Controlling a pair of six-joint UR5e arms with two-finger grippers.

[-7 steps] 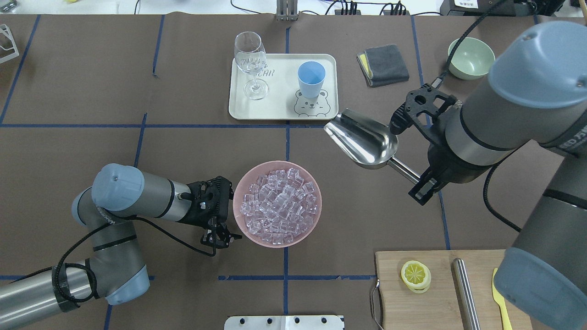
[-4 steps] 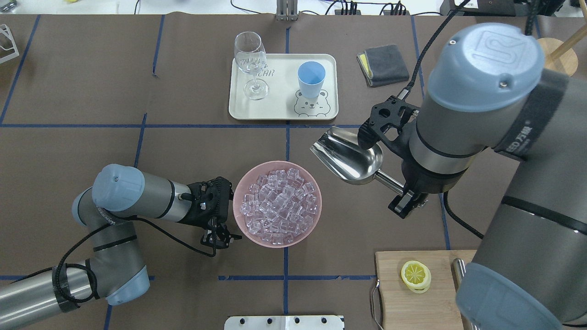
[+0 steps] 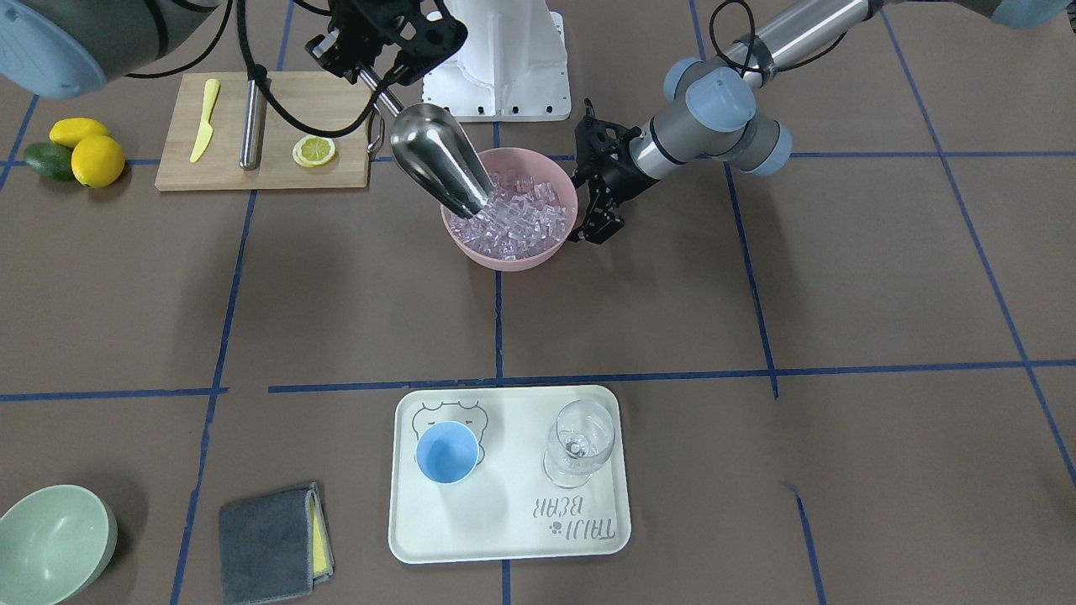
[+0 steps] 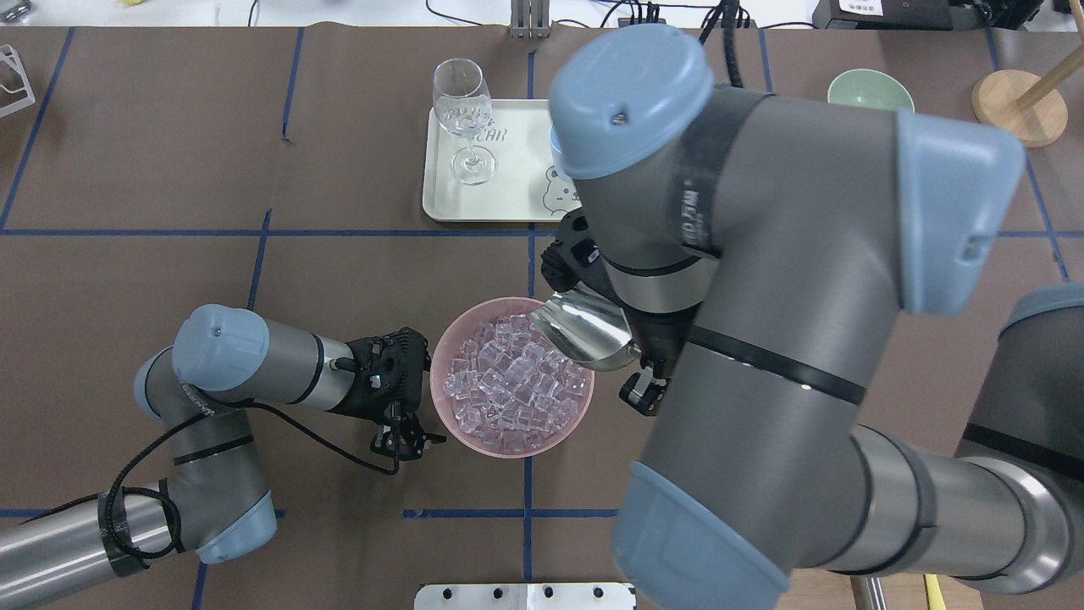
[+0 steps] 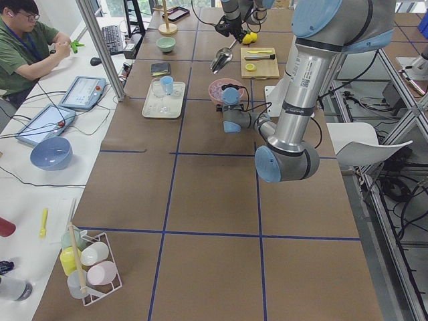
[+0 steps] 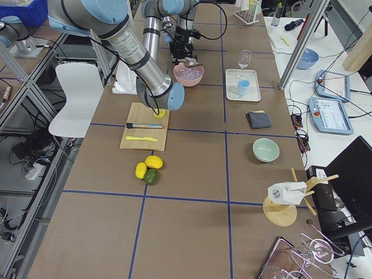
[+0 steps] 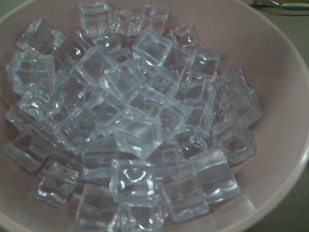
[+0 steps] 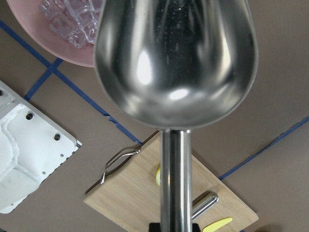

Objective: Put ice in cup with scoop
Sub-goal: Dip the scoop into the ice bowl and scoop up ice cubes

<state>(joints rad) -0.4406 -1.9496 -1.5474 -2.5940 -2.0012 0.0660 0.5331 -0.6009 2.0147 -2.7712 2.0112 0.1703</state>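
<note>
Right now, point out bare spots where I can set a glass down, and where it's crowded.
Free: the wide brown stretch between the pink bowl and the tray; also the tray's strip between the cup and the wine glass, and its lettered edge. Crowded: around the bowl, with the scoop angled into it and the left gripper alongside.

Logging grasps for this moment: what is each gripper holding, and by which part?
Right gripper: the scoop, by the far end of its handle. Left gripper: no hold visible; it sits beside the pink bowl.
</note>
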